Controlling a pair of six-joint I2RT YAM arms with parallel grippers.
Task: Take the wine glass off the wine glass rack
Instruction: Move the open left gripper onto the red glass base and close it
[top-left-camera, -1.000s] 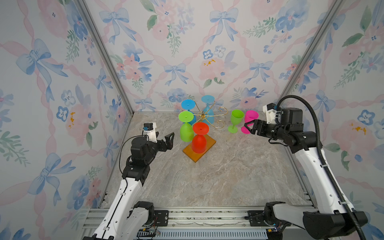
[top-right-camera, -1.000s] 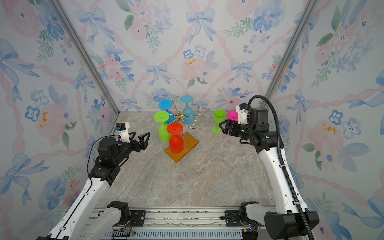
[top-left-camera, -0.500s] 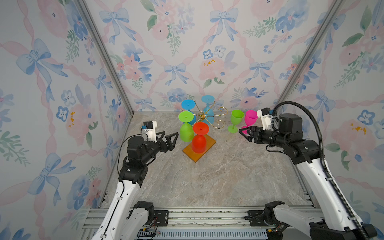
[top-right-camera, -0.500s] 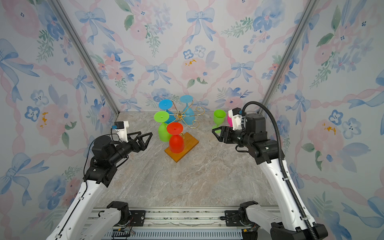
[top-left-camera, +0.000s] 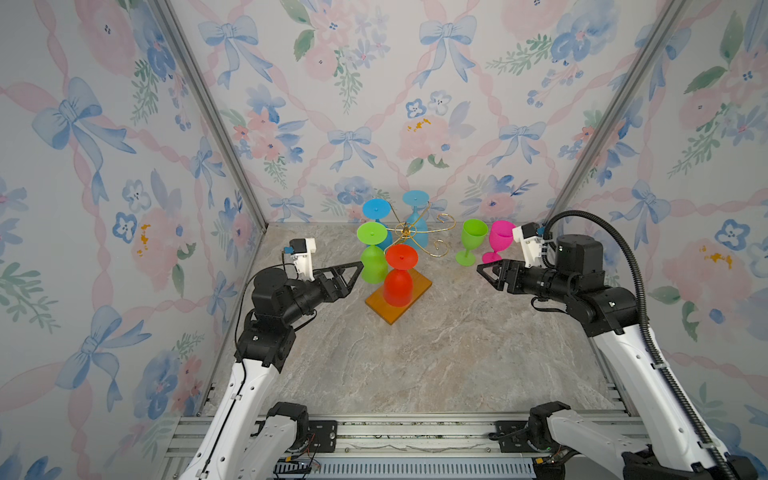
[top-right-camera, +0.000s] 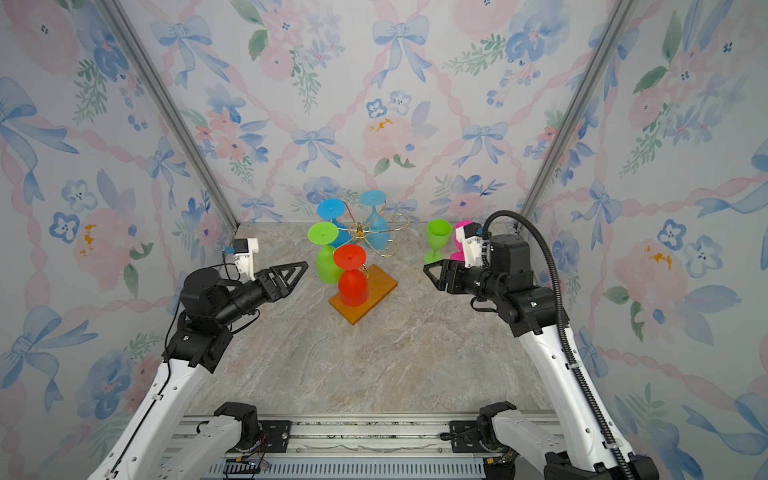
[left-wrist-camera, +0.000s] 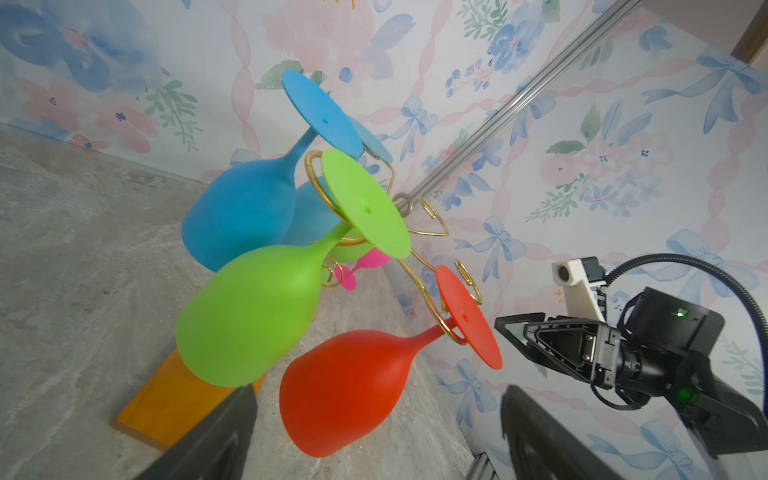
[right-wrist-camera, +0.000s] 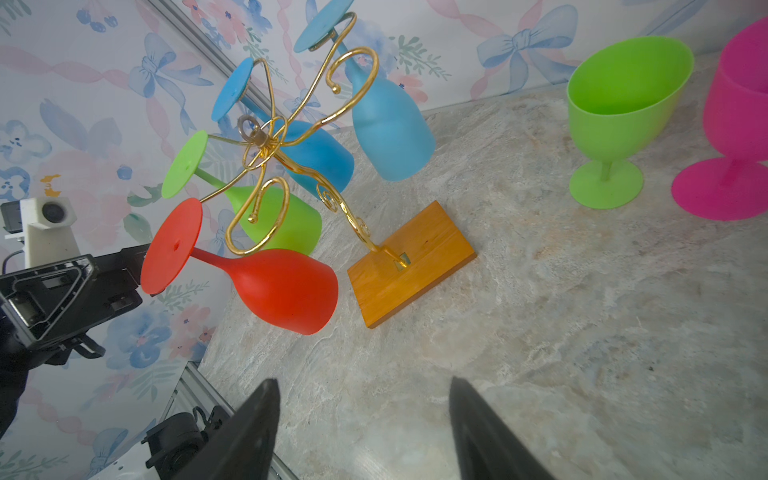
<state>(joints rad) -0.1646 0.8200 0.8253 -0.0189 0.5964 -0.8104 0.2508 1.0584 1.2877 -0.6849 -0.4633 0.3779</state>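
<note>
Gold wire on an orange-brown wooden base: the wine glass rack (right-wrist-camera: 409, 268), toward the back edge of the bench (top-left-camera: 415, 374), about midway between its side edges. Four glasses hung upside down by their feet in the curled arms: the red glass (top-left-camera: 398, 286) nearest the front, the green glass (top-left-camera: 373, 269) just beside it on the left, two blue glasses (top-left-camera: 417, 237) behind. Two more upright near the back right corner, a green goblet (top-left-camera: 473, 237) and a pink goblet (top-left-camera: 500, 239), side by side. Spread wide and holding nothing, the left gripper (top-left-camera: 355, 269), level with the hanging bowls, tips just beside the green glass and aimed toward the red glass. Likewise parted and empty, the right gripper (top-left-camera: 484, 272), near the goblets and apart from the rack. Looks like the approach step, with no grasp made. Next, probably: ease the left fingers around one bowl, close gently, raise enough to free the foot from its curl, then draw outward without snagging a neighbour or tipping the rack.
</note>
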